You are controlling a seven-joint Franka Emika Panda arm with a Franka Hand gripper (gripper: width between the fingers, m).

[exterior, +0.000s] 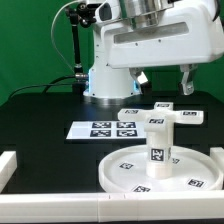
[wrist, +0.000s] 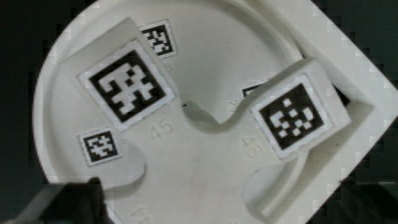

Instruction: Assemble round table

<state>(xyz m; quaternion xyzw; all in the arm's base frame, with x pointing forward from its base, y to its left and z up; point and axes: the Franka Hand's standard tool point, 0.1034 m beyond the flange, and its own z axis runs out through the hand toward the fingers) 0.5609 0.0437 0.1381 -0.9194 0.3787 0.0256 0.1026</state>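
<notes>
here, leg [exterior: 157,150] upright on disc [exterior: 122,176], cross-shaped foot [exterior: 160,115] on top

My exterior view crops the round disc [exterior: 107,176] at lower right and the arm [exterior: 160,40] at top; wrist-view tags [wrist: 121,85] look clear.

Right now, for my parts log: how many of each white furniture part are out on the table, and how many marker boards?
Round disc: 1
Leg: 1
Cross-shaped foot: 1
Marker board: 1
Total: 4
</notes>
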